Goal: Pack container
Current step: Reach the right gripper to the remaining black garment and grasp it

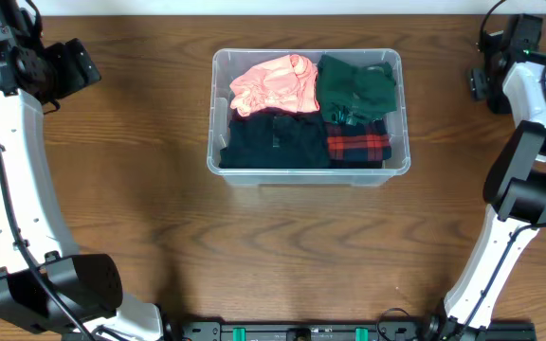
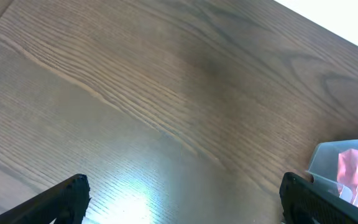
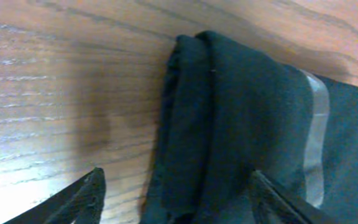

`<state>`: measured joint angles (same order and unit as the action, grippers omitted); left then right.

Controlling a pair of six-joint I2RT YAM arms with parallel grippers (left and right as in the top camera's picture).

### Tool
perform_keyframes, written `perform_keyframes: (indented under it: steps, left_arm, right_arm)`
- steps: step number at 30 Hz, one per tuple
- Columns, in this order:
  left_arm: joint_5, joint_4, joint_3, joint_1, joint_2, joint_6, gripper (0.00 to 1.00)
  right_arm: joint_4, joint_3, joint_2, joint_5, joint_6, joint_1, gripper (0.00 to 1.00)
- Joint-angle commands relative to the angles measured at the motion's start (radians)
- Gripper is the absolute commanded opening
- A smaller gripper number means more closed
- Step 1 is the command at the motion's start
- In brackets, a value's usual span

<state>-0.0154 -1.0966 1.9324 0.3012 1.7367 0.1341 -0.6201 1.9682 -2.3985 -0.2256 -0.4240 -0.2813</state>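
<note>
Found left gripper (image 2: 184,183) spread wide above table (image 2: 166,87), container (image 2: 337,158) corner just beyond its right finger. Found right gripper (image 3: 176,179) likewise parted over dark folded garment (image 3: 229,112) edge. Logged container mid-table, packed with clothes (image 1: 278,142), open wood all round.

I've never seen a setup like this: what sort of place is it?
Likely a robot lab or test bench: a left arm and right arm at a wooden table, with a container of folded clothes between them.
</note>
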Motion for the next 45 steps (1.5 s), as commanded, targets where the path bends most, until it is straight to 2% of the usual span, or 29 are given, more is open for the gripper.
perform_keyframes:
  steps: [1,14,33,40,43,44,45]
  left_arm:
    - [0.009,-0.002,0.001,0.003,0.001,-0.002,0.98]
    - [0.009,-0.002,0.001,0.003,0.001,-0.002,0.98]
    - [0.009,-0.002,0.001,0.003,0.001,-0.002,0.98]
    - [0.009,-0.002,0.001,0.003,0.001,-0.002,0.98]
    - [0.009,-0.002,0.001,0.003,0.001,-0.002,0.98]
    - [0.009,-0.002,0.001,0.003,0.001,-0.002,0.98]
    - [0.009,-0.002,0.001,0.003,0.001,-0.002,0.98]
  right_arm:
    - [0.016,0.013,0.023,-0.045,0.041,-0.002,0.68]
    - [0.028,0.012,0.019,-0.067,0.096,-0.013,0.57]
    - [0.036,0.012,-0.048,-0.085,0.126,-0.045,0.50]
    - [0.033,0.012,-0.061,-0.085,0.133,-0.048,0.29]
    - [0.030,0.012,-0.062,-0.085,0.144,-0.048,0.13]
    - [0.028,0.012,-0.061,-0.086,0.150,-0.047,0.04]
    - [0.026,0.012,-0.061,-0.091,0.156,-0.047,0.01]
